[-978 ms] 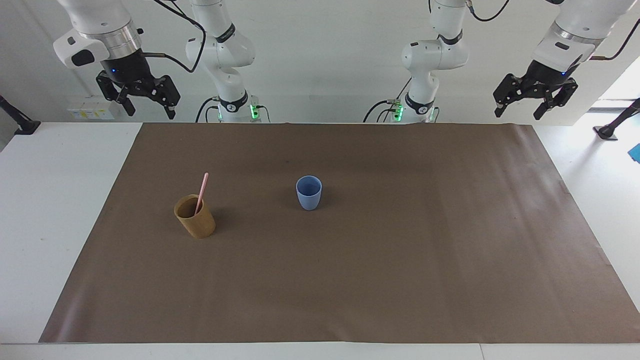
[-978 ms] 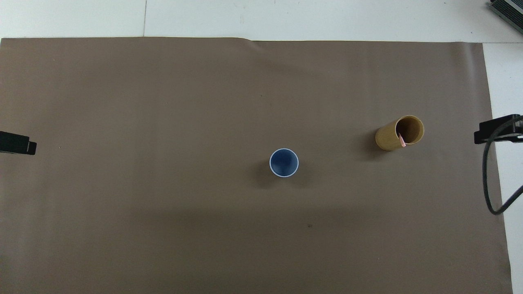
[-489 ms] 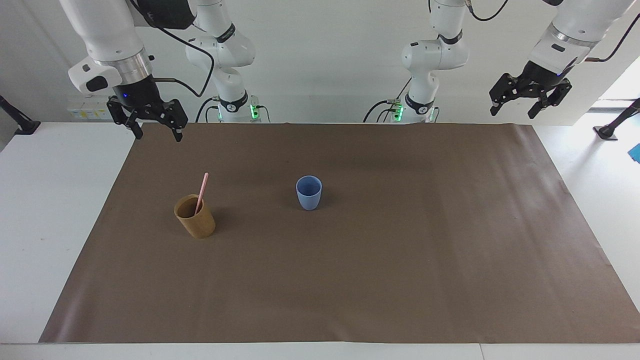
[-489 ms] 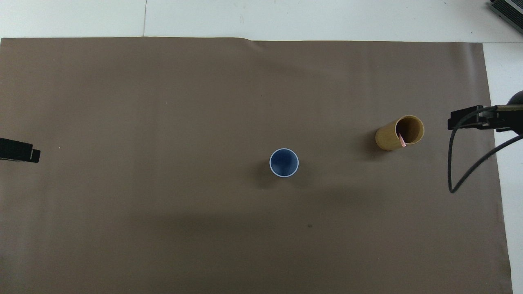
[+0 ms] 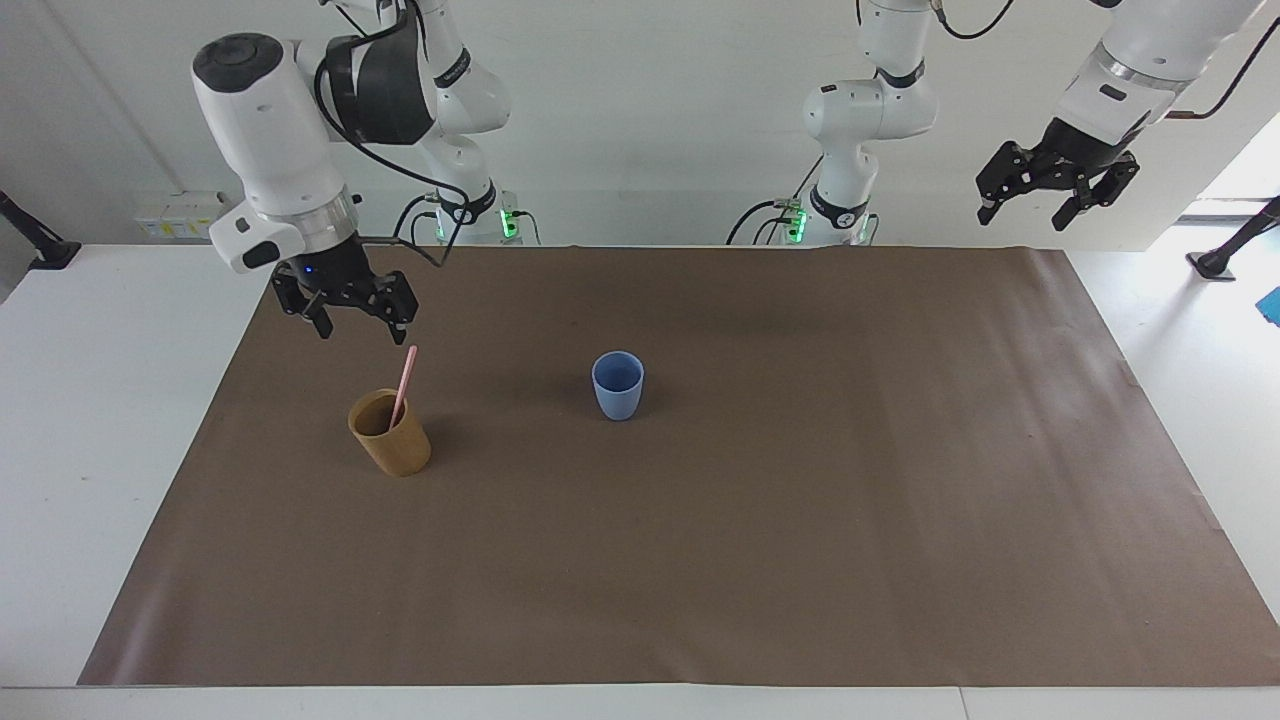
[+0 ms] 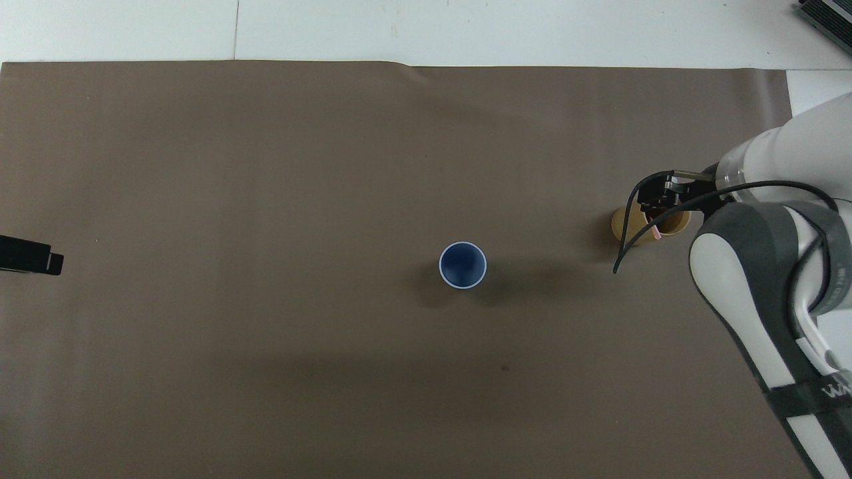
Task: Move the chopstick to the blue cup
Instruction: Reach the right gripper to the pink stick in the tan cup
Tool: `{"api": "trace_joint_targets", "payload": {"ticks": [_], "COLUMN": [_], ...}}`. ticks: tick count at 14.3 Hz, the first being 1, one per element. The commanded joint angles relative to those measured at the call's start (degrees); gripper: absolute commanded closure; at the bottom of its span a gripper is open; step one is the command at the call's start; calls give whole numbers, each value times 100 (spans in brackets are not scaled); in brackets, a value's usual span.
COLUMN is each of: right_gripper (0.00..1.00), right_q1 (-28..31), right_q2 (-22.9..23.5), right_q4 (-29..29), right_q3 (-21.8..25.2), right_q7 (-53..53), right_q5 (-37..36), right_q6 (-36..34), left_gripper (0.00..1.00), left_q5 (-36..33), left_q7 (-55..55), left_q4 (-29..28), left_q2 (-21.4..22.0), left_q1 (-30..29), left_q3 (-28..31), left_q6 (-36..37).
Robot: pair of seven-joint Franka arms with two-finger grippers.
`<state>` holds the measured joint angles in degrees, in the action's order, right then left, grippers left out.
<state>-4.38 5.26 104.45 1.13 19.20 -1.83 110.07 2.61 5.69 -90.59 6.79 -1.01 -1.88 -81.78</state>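
One pale-pink chopstick (image 5: pixel 405 380) stands leaning in the tan-brown cup (image 5: pixel 392 440) toward the right arm's end of the table; its tip shows in the overhead view (image 6: pixel 655 231). The light-blue cup (image 5: pixel 618 385) stands upright and empty near the middle of the mat, also in the overhead view (image 6: pixel 462 265). My right gripper (image 5: pixel 360 330) is open and empty, hanging just above the chopstick's top end, over the tan cup (image 6: pixel 626 226) in the overhead view (image 6: pixel 655 199). My left gripper (image 5: pixel 1022 215) is open and empty, raised high at its own end.
A brown mat (image 5: pixel 800 500) covers most of the white table (image 5: pixel 100 400). The right arm's body (image 6: pixel 765 279) and its black cable hang over the mat's edge beside the tan cup. The left gripper's tip (image 6: pixel 30 255) shows at the overhead view's edge.
My right arm has swung down and inward from its raised rest to just above the chopstick and tan cup. The left gripper has shifted slightly. The cups and chopstick have not moved.
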Motion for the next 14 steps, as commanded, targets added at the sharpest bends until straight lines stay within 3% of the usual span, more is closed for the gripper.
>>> {"api": "trace_joint_targets", "payload": {"ticks": [1,2,5,8,13,14], "right_gripper": [0,0,21,36,83,89], "right_q1": [25,68,86,121,200,209], "right_q2": [-210,-210,-227,-254,-201,-184], "right_q4": [401,410,410,401,331,305], "right_q3": [-8,-8,-8,-8,1,10], "right_q7": [522,671,910,919,1418,1567], "right_q5": [60,69,480,570,718,910], "right_q6": [146,137,-11,-293,-232,-241], "left_gripper": [0,0,0,0,0,0], "left_q5": [64,64,64,64,64,64], "left_q7": [-59,-51,-50,-50,-50,-50], "left_q4": [-91,-91,-91,-91,-91,-91], "left_q2": [112,112,112,112,112,112], "left_q1": [-57,-58,-49,-57,-49,-49], "left_q3": [21,21,21,21,21,21], "left_q6": [48,48,48,48,48,48]}}
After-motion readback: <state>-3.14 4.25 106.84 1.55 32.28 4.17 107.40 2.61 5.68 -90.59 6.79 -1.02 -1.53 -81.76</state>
